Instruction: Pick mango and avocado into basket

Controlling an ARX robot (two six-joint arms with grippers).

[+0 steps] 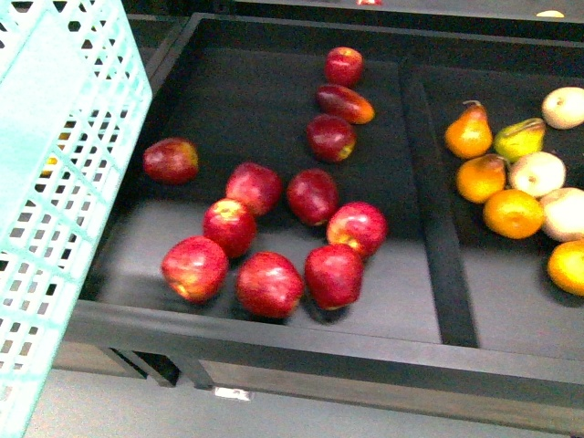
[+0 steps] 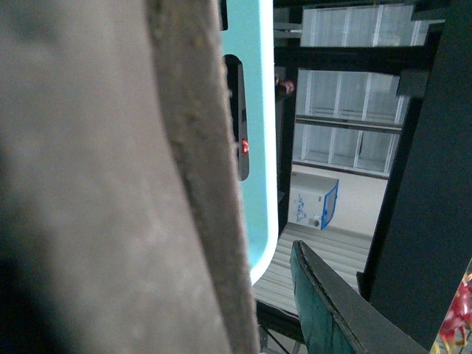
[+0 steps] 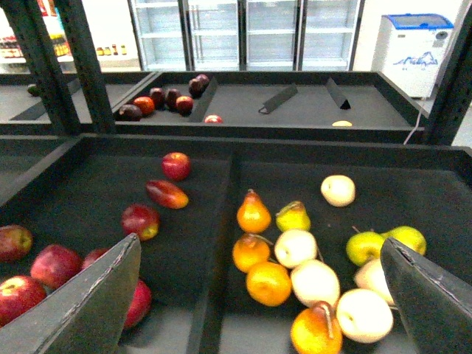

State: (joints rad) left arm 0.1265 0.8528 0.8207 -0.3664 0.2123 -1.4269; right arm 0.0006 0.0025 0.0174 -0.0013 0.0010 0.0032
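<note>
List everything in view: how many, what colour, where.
Red apples: ten, red, bin's left compartment.
Red mango: one, dark red and orange, among far apples.
Pears: at least three, orange or yellow-green, right compartment.
Orange: at least one, orange, right compartment.
Pale round fruits: at least four, cream, right compartment.
Green apples: two, yellow-green, right compartment.
Basket: one, light teal, left of bin.
Bins: at least two, black.
Right hand: open, near the bin.
Left hand: by the basket, state unclear.

— How is your light?
— Even, from overhead. In my front view the red apples (image 1: 270, 284) show small glare spots, and the basket (image 1: 55, 91) looks washed out.
— Your wrists?
— Left is blurred by a close grey surface (image 2: 88, 184); right is sharp, with bright fridges (image 3: 243, 33) behind.
</note>
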